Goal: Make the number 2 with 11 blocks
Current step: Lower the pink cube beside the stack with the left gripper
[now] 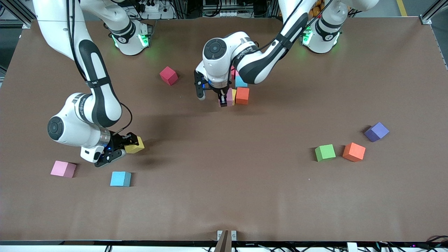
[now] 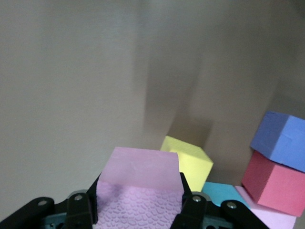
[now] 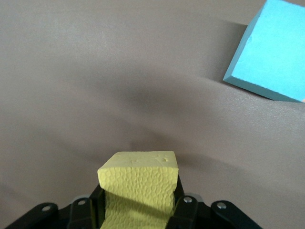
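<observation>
Nearest the front edge of the tabletop point(image 1: 224, 210), toward the right arm's end, a loose light blue block point(image 1: 120, 179) and a pink block point(image 1: 63, 169) wait their turn. Just above them the right gripper point(image 1: 122, 145) is clamped on a yellow block point(image 1: 134, 145), lifted off the surface, it looks like. Toward the left arm's end sit 3 more loose ones: a green block point(image 1: 325, 152), an orange block point(image 1: 354, 152) and a purple block point(image 1: 376, 131).

Mid-table, the left gripper point(image 1: 223, 99) has a pink cube point(image 2: 140, 183) pinched tight, high beside the growing figure. That cluster so far shows a yellow cube point(image 2: 188, 162), an orange cube point(image 1: 242, 95), a light blue cube point(image 1: 240, 82) and a red cube point(image 2: 271, 183); the arm hides the rest. A lone red block point(image 1: 168, 75) lies nearer the bases.

My read: over half of the 11 placed, the 2 well under way.
</observation>
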Robot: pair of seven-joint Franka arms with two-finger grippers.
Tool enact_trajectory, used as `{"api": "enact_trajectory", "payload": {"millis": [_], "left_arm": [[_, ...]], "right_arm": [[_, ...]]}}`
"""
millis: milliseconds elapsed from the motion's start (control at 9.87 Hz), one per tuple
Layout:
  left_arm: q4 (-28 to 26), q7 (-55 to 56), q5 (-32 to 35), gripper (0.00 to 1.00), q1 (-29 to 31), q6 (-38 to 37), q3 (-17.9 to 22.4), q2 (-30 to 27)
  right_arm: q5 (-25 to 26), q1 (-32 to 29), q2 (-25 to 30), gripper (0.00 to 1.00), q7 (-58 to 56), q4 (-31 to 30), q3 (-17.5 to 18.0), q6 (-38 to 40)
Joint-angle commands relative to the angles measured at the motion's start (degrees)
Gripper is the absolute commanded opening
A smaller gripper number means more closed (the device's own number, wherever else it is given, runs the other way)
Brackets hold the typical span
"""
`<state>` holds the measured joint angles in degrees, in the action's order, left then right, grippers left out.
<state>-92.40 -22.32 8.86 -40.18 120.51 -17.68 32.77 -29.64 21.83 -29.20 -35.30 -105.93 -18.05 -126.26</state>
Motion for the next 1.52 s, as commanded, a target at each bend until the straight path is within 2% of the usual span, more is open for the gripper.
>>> {"api": "enact_trajectory", "payload": {"millis": [0, 507, 811, 1419], "left_arm": [[0.9, 1.5, 1.4, 0.0, -2.6, 1.3, 0.3, 1.9], [3.0, 1.4, 2.3, 0.0, -6.4, 2.1, 0.8, 4.6], [4.2, 1.4, 2.6, 0.0, -9.1, 2.4, 3.0, 6.3], [4.2, 1.4, 3.9, 0.0, -10.1, 4.2, 3.3, 8.4]], "right_arm": [[0.7, 0.0, 0.9, 0.19, 1.3, -0.6, -0.1, 0.7], [0.7, -0.5, 0.7, 0.19, 1.2, -0.6, -0.1, 0.7], [0.7, -0.5, 0.7, 0.19, 1.2, -0.6, -0.1, 0.7], [0.7, -0.6, 0.5, 0.19, 1.0, -0.6, -0.1, 0.7]]}}
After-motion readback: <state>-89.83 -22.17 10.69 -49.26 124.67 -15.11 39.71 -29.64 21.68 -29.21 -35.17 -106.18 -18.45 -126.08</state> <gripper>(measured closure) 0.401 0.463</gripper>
